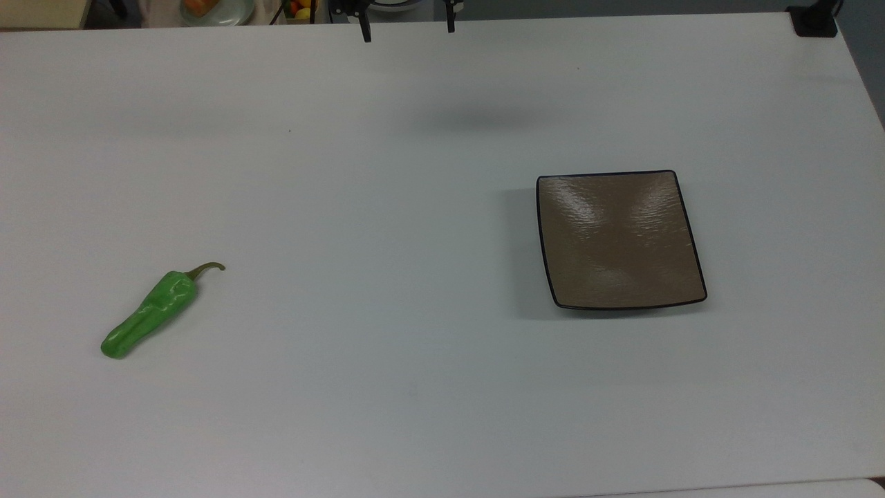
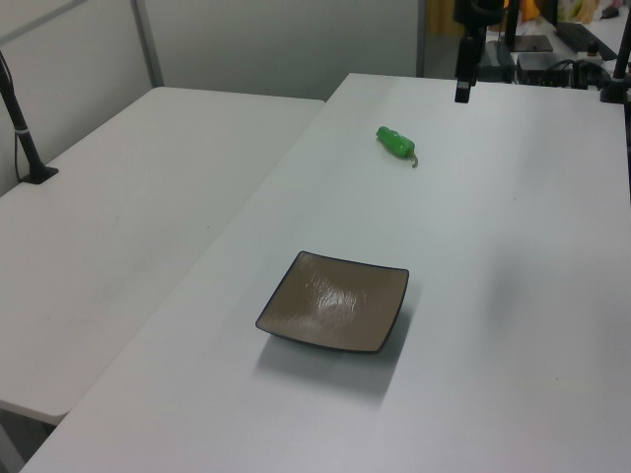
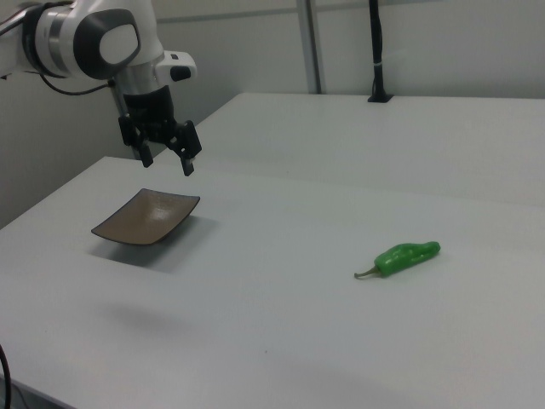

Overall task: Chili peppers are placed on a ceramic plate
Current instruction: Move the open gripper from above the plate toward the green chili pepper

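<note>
Up above the bench (image 1: 415, 242), the fingers (image 3: 189, 162) are hanging spread wide apart with nothing between them, their two dark tips pointing down. In the right view the gripper (image 3: 166, 160) is hovering clear of the surface, with the arm's white and grey wrist (image 3: 111, 43) rising behind it toward the right view's upper left. In the top view the two fingertips are showing at the far edge of the bench, well apart from each other, and the gripper (image 1: 406, 31) is casting a soft shadow on the white surface a little nearer. In the left view one dark finger (image 2: 461, 84) is hanging at the far end of the bench.

The ceramic plate (image 3: 146, 217) is sitting flat on the bench, just below and to the left of the fingers in the right view; in the top view the plate (image 1: 619, 238) is lying right of centre, bare and glossy.

The chili pepper (image 1: 148, 311) is lying on the bench at the top view's left, well apart from the plate, its curved stem pointing to the upper right. In the right view the pepper (image 3: 404, 257) is resting at the right with its stem toward the left; in the left view it (image 2: 396, 141) is lying far beyond the plate (image 2: 335, 313).
</note>
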